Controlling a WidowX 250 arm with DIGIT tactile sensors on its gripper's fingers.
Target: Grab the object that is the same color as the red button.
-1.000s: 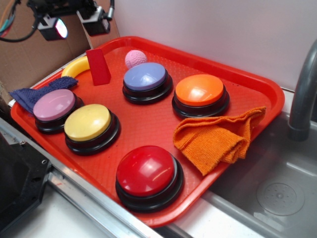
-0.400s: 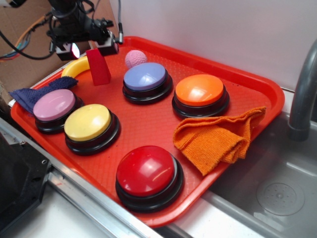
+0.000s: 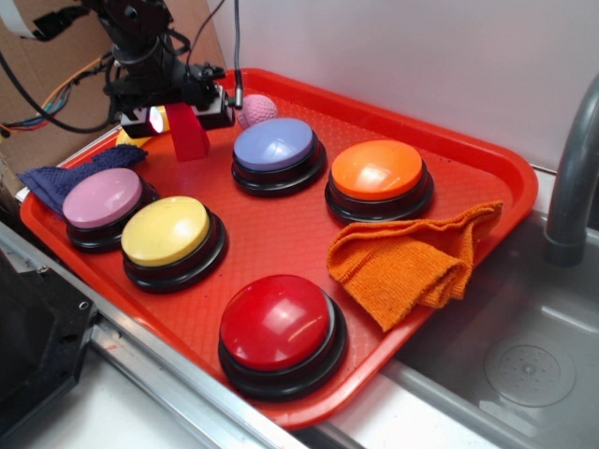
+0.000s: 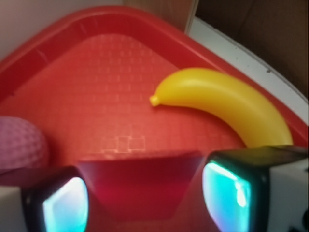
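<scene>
Lining up on the small dark-red wedge-shaped block (image 3: pixel 188 133) is the step in hand, I'd say. It's standing upright near the far left corner of the red plastic tray (image 3: pixel 487 159), with the black tool (image 3: pixel 178 114) sitting right at its upper end. In the wrist view the two fingers are sitting apart, one on each side of the block (image 4: pixel 140 186), not pressing on it as far as I can tell, so it's bracketed but not gripped.

To do this well I'd be coming down a touch more so the pads are meeting the thicker body and not just the slanted top, where I'm guessing they'd slide off. Keeping the block centred matters, so both sides are touching at once and it isn't getting tipped over.

Things to avoid: the yellow plastic banana (image 4: pixel 227 104) is lying just behind on one side and the pink dimpled ball (image 3: pixel 255 110) is near on the other. A straight vertical move is looking safest.

The big glossy red domed button on a black base (image 3: pixel 281 323) is sitting well apart at the near edge, so it's only the colour match.
</scene>
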